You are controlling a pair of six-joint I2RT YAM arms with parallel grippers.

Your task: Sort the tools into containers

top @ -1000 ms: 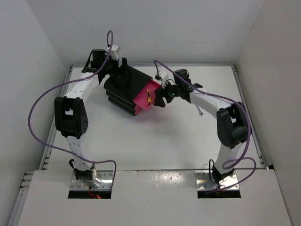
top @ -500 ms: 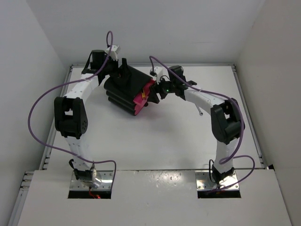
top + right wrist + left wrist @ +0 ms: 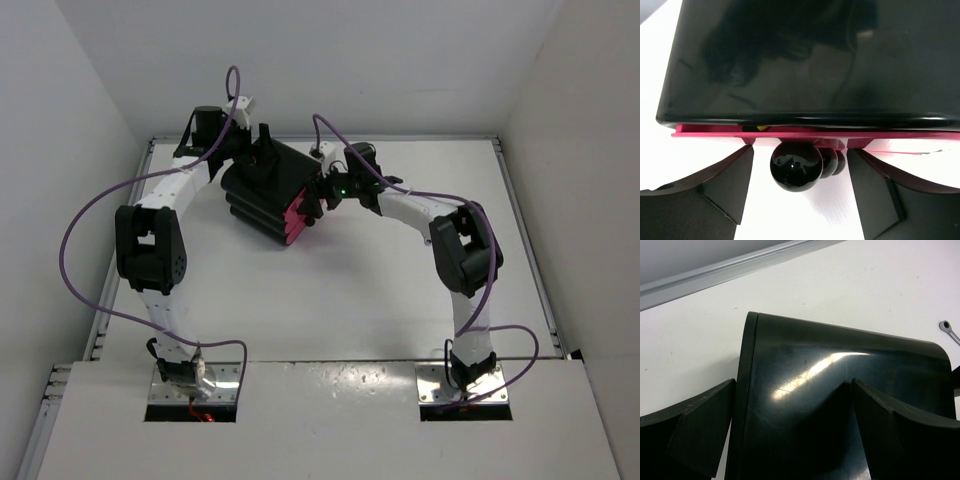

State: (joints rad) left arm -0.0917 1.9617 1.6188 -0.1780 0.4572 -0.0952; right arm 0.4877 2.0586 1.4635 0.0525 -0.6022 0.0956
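The black cabinet (image 3: 262, 196) lies at an angle at the back of the table, its magenta drawer fronts (image 3: 295, 220) facing front right. My right gripper (image 3: 318, 196) is at the top drawer (image 3: 790, 132). Its open fingers flank the round black knob (image 3: 796, 166) without touching it. That drawer is pushed almost flush, and a bit of a yellow tool (image 3: 760, 128) shows through the slit. My left gripper (image 3: 794, 390) is open against the cabinet's rear top edge (image 3: 840, 390), one finger beside the rear edge and one on top. A thin silver wrench (image 3: 949, 331) lies on the table beyond the cabinet.
The two lower knobs (image 3: 834, 161) line up behind the top one. A raised metal rail (image 3: 715, 275) borders the table's back edge close behind the cabinet. White walls (image 3: 80, 90) close in both sides, and purple cables (image 3: 75, 240) loop off both arms.
The top drawer stood pulled out with the yellow tool in it. My right gripper has moved left toward the cabinet and the drawer has slid in almost shut. The left arm has stayed put.
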